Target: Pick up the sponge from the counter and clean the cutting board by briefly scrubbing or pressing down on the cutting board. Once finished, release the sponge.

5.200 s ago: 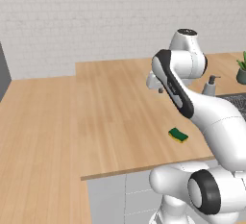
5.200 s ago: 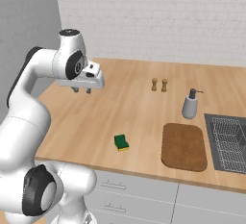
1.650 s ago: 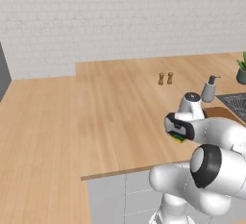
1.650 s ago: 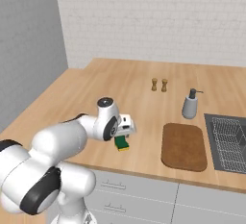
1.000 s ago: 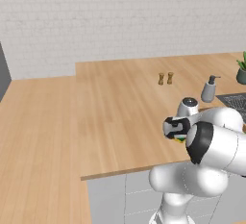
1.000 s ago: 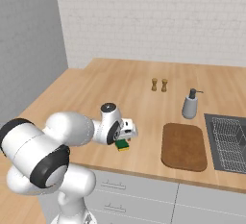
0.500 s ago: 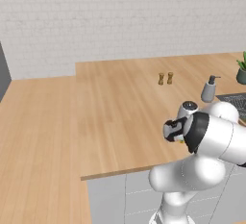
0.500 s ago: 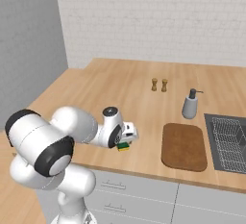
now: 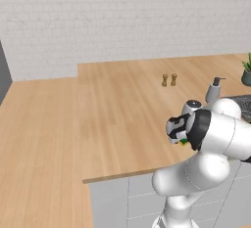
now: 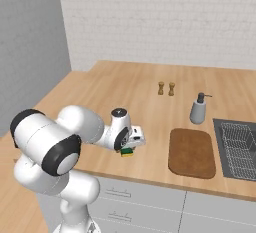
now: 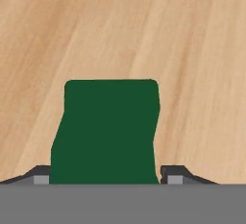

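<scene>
Jaws of the gripper stand low over the near edge of the table, one on each side of the sponge. In the hand view the two dark finger tips sit right at the sponge's side edges, and its green top widens slightly toward them; the jaws appear to be clamped on it, though the contact itself lies at the very bottom of that view and is hard to confirm. From the right base view the sponge peeks out beneath the white hand as a small green and yellow block, well to the left of the cutting board and apart from it. Whether the sponge rests on the table or sits just above it cannot be told.

The cutting board lies flat near the table's front edge. Just to the right of the cutting board is a dark gridded sink panel. Behind the cutting board, near its far edge, stands a grey soap dispenser. Farther back and to the left of the cutting board, two small wooden shakers stand side by side.

From the left base view the gripper shows beside the arm's large white joint, with a sliver of the sponge beneath it.
</scene>
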You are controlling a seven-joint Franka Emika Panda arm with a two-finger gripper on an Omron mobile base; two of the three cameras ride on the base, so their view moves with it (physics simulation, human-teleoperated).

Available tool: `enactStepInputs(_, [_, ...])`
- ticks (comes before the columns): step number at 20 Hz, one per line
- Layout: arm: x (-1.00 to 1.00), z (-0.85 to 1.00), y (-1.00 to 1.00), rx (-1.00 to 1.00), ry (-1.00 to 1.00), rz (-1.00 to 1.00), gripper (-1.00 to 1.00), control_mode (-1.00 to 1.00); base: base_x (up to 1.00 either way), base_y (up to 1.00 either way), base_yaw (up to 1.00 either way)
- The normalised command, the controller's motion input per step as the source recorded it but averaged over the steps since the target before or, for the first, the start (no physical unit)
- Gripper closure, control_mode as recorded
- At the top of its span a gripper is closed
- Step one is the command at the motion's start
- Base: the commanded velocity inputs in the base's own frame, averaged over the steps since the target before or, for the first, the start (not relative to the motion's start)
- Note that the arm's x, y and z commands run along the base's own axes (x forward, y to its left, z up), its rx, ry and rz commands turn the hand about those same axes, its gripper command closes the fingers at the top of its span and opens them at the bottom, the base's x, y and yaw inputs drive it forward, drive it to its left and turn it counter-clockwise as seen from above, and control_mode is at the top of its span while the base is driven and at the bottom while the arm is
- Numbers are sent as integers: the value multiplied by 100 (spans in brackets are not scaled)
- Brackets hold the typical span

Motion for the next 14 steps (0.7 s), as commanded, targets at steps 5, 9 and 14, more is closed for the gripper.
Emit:
enactStepInputs(5, [-1,-9,-22,-6,0,-1,100,-100,0,0,0])
enactStepInputs(9, [0,24,-55,-3,0,-1,100,-100,0,0,0])
enactStepInputs(14, [-34,35,-71,1,-1,0,100,-100,0,0,0])
